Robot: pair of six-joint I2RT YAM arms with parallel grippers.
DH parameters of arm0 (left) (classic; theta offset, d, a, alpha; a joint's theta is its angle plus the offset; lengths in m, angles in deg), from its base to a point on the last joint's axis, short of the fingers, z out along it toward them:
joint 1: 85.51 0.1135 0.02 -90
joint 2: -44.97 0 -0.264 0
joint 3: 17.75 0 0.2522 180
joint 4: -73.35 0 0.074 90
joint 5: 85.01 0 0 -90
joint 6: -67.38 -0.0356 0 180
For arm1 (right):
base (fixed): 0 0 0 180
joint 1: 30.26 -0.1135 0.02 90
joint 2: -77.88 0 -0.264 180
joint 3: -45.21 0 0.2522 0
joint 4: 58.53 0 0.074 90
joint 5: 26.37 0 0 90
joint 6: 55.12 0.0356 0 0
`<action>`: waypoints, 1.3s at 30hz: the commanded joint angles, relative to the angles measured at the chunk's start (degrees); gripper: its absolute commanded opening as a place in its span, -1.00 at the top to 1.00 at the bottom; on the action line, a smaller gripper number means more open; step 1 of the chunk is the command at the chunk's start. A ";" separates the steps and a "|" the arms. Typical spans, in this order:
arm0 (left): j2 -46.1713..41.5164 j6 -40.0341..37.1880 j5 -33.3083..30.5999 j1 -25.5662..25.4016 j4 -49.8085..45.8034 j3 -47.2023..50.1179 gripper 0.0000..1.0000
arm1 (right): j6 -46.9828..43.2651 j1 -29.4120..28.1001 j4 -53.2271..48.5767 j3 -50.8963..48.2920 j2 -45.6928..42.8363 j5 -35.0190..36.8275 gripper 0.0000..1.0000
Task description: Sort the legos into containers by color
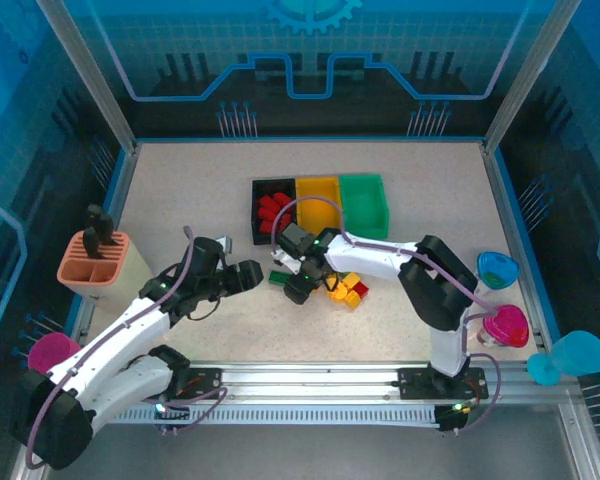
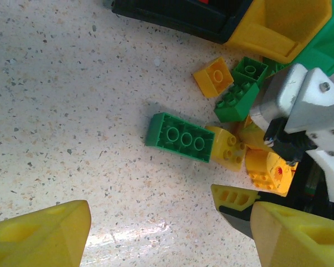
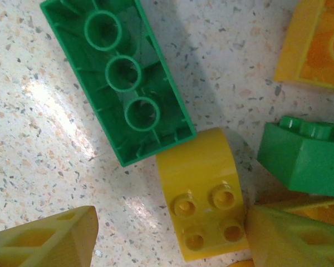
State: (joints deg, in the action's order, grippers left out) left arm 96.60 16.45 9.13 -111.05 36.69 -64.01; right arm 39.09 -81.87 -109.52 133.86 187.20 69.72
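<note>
Loose legos (image 1: 345,290): yellow, red and green, heaped on the worktop (image 1: 180,200) at centre of the top view, just below the bins.
Long green brick (image 3: 119,78): upper left of the right wrist view, hollow side up, one corner touching the yellow brick.
Yellow brick (image 3: 203,194): lower centre, four studs showing.
Red legos (image 1: 272,210): inside the black bin.
Bins: black bin (image 1: 257,215), yellow bin (image 1: 318,200), green bin (image 1: 365,205), side by side, upper centre.
Right pincer (image 3: 171,222): jaws apart, one either side of the yellow brick, not clamped.
Left pincer (image 2: 167,222): jaws apart, nothing between, above bare speckled worktop near the green brick.
</note>
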 commanded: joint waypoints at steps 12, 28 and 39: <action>0.56 -1.45 0.12 1.49 -0.41 -0.05 -0.53 | 3.35 -4.63 2.16 -3.44 2.82 2.13 -0.28; 1.38 -1.80 0.41 1.89 0.35 -0.34 -0.51 | 0.52 -1.67 7.14 -5.43 -2.55 -0.99 -0.36; 2.13 -2.07 1.00 2.21 1.09 -0.38 -0.51 | 0.13 0.09 9.29 -6.78 -4.11 -1.74 -0.36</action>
State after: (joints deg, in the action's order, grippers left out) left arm 98.26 15.93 9.22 -109.56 37.24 -63.98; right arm 40.18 -82.51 -100.49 127.17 184.16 68.95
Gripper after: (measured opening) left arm 0.756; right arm 0.686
